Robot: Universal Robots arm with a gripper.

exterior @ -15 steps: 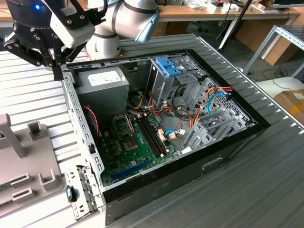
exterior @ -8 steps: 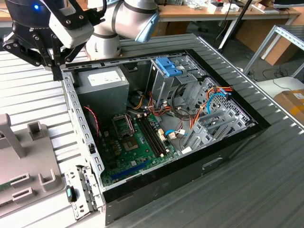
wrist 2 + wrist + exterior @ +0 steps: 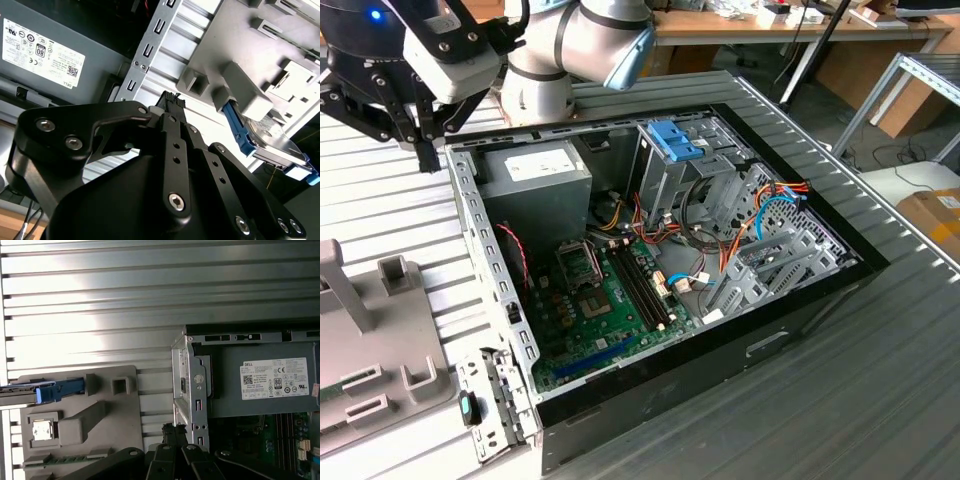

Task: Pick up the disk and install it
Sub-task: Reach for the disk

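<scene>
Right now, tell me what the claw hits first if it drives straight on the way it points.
Probably the ribbed tabletop, in the strip between the computer case wall and the grey holding fixture. The claw sits close to that wall, so it might clip it.

**Claw point(image 3: 173, 430) closed and empty over the counter point(image 3: 100, 300)**

We see its fingertips pressed together on nothing, above the ribbed metal between the grey fixture point(image 3: 120, 435) and the open computer case point(image 3: 186, 375). The disk point(image 3: 50, 391) lies at the fixture's far edge, well apart.
</scene>
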